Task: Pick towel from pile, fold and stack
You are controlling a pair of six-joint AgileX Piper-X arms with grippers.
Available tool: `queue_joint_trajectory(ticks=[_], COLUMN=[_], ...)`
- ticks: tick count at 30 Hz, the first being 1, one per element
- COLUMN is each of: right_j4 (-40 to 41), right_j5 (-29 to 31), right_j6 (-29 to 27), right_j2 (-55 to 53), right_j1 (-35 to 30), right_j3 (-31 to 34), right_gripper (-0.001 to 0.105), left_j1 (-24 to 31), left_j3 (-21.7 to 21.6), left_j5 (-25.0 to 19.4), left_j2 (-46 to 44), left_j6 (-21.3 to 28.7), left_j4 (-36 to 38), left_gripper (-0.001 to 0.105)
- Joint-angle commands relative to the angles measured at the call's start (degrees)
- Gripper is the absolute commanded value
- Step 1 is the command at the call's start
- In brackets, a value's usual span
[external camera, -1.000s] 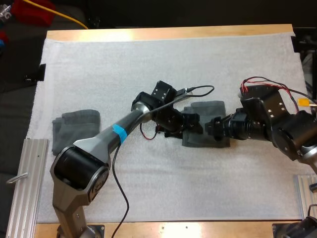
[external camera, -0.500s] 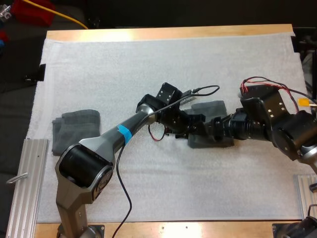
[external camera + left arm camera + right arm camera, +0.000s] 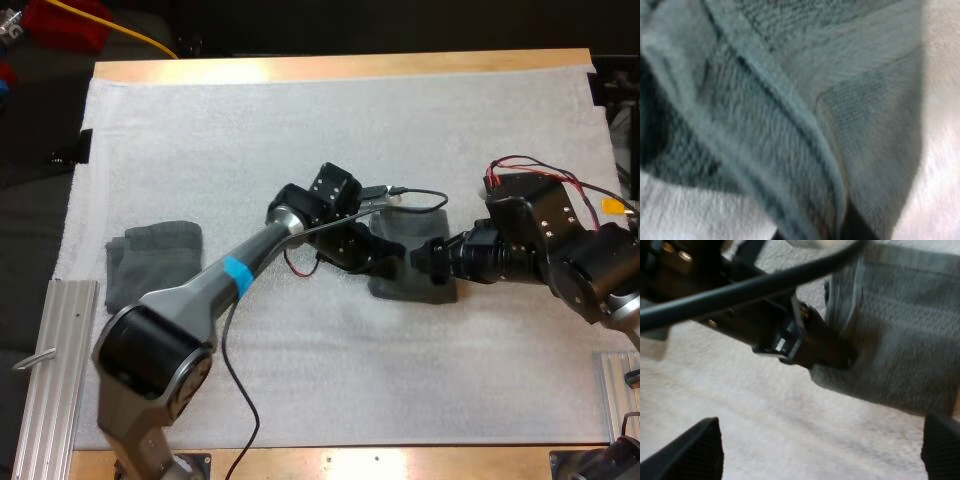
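Observation:
A dark grey-green towel (image 3: 415, 228) lies rumpled at the middle of the white mat. My left gripper (image 3: 385, 262) is at its left edge, shut on a bunched fold of the towel (image 3: 790, 125). In the right wrist view the left gripper's dark fingers (image 3: 832, 351) pinch the towel (image 3: 905, 340) at its edge. My right gripper (image 3: 428, 262) hovers high over the towel's right edge. It stands open (image 3: 815, 452), its fingers wide apart and clear of the cloth. A second towel (image 3: 152, 262) lies loosely folded near the mat's left side.
Aluminium rails stand at the table's near left (image 3: 55, 380) and near right (image 3: 620, 385) corners. The white mat (image 3: 330, 130) stretches bare toward the far side and in front of the arms.
My left gripper has closed on the towel's left edge, bunching the cloth narrower. The left arm rose a little. The right arm has stayed put.

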Motion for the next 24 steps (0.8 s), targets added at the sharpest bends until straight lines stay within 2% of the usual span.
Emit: queue_joint_trajectory(ticks=[1, 5, 12, 24], right_j4=[-0.77, -3.82, -6.37, -6.35], right_j5=[-1.94, -4.53, -6.21, -6.57], right_j6=[0.52, 1.96, 3.41, 3.41], right_j2=[-0.63, -0.63, -0.63, -0.63], right_j1=[0.07, 0.07, 0.07, 0.07], right_j3=[-0.47, -0.47, -0.47, -0.47], right_gripper=[0.078, 0.078, 0.078, 0.078], left_j1=[1.03, 4.08, 10.60, 20.03], left_j3=[-0.46, -0.46, -0.46, -0.46], left_j5=[-1.14, -4.55, -7.41, -22.52], left_j2=[-1.90, -5.69, -11.92, -17.78], left_j6=[2.58, 7.82, 15.41, 25.65], left_j4=[1.98, 6.48, 14.53, 24.58], left_gripper=[0.002, 0.002, 0.002, 0.002])
